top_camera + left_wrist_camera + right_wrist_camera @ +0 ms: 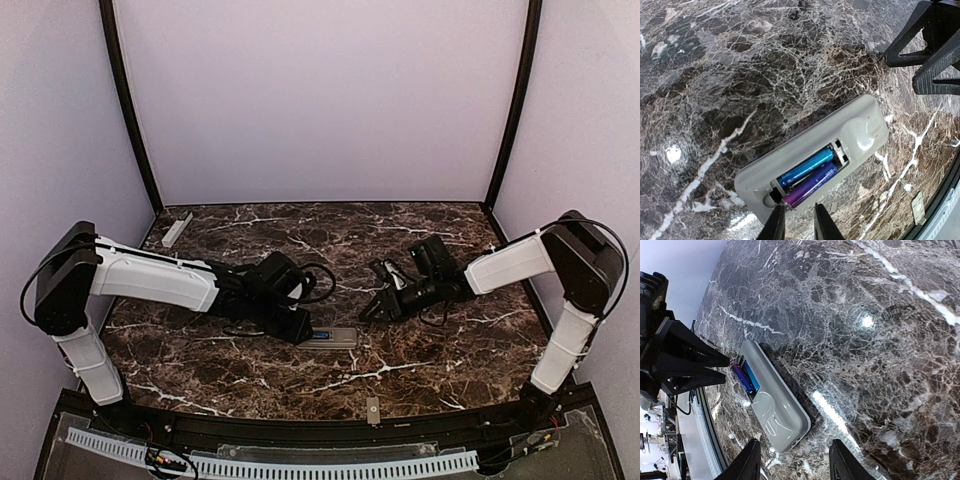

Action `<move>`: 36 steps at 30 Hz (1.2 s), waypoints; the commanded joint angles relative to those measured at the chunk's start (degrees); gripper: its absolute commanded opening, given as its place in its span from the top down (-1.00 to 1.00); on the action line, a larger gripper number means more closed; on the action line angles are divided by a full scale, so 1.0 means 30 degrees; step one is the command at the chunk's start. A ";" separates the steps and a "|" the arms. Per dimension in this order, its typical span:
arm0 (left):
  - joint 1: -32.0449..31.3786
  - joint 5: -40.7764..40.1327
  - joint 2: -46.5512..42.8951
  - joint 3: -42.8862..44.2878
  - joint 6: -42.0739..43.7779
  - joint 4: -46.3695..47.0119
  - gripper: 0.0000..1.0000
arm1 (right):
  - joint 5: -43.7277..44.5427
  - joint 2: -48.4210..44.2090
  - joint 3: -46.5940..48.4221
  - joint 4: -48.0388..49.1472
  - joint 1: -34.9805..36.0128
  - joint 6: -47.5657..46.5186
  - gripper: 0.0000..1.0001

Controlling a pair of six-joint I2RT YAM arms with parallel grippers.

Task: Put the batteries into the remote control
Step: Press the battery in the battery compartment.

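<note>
**Both batteries seen in the open back of the remote control**

The remote control (pixel 340 337) was seen lying face down on the marble table (pixel 250 385), between the two grippers. Its battery bay was uncovered. The two batteries (pixel 807 174), one blue and one purple, were seen side by side inside it, the purple one nearer the left gripper.

The left gripper (pixel 800 209) was held low at the bay end of the remote. Its fingers were set narrowly apart, with nothing gripped between them. Whether the tips touched the remote or the purple battery could not be told.

The right gripper (pixel 794 446) was held over the opposite, plain end of the remote, its fingers spread wide and nothing held. The two grippers were pointed towards each other across the remote.

A narrow pale grey bar (pixel 177 228) was seen at the far left corner of the table, well apart from the remote.
</note>
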 commanded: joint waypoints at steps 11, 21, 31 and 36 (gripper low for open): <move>-0.0143 0.0899 0.0687 0.0236 -0.0609 0.1246 0.81 | -0.0554 0.0347 0.0371 0.0437 0.0249 0.0017 0.16; -0.0154 0.0402 -0.0072 -0.0403 -0.0493 0.1633 0.52 | -0.0741 0.0266 0.0458 0.0351 0.0248 -0.0029 0.21; 0.0641 -0.0411 -0.2711 0.0247 0.2817 0.0237 -0.10 | -0.0514 -0.0598 0.0300 -0.0119 0.0066 -0.0548 0.21; 0.1524 0.0510 -0.2456 0.1612 0.5948 -0.2295 -0.01 | -0.0616 -0.1121 0.0133 -0.0261 -0.0165 -0.0672 0.20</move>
